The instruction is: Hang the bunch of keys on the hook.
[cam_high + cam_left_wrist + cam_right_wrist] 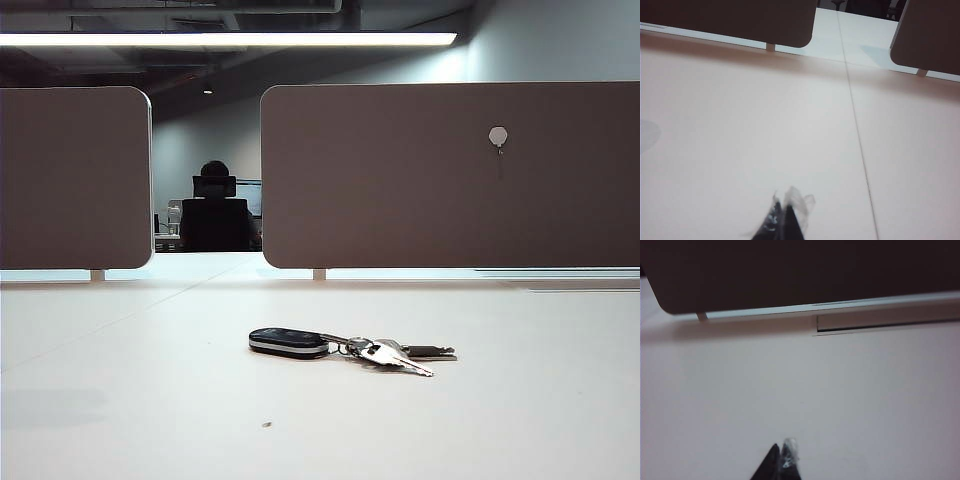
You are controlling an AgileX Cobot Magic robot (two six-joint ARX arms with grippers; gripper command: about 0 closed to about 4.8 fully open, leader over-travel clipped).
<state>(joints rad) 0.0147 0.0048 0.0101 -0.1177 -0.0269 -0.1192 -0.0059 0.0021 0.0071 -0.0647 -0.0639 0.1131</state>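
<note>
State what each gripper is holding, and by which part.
Nothing: left gripper and right gripper are shut, empty; bunch of keys lies on the table.

fob [289, 342]: black, silver rim
keys [398, 354]: silver
hook [498, 136]: pale grey-white
panels [400, 190]: brown-grey
table [150, 380]: white
left gripper [782, 220]: black
right gripper [780, 462]: black

Key fob [288, 342] looks like glossy black plastic with a shiny silver rim, keys [398, 355] are bare metal. Counter [150, 400] is smooth, matt white; divider panels [400, 180] matt.

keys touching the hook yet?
Apart. Exterior view: keys lie flat on the table; hook sits up on the panel, wide gap between.
</note>
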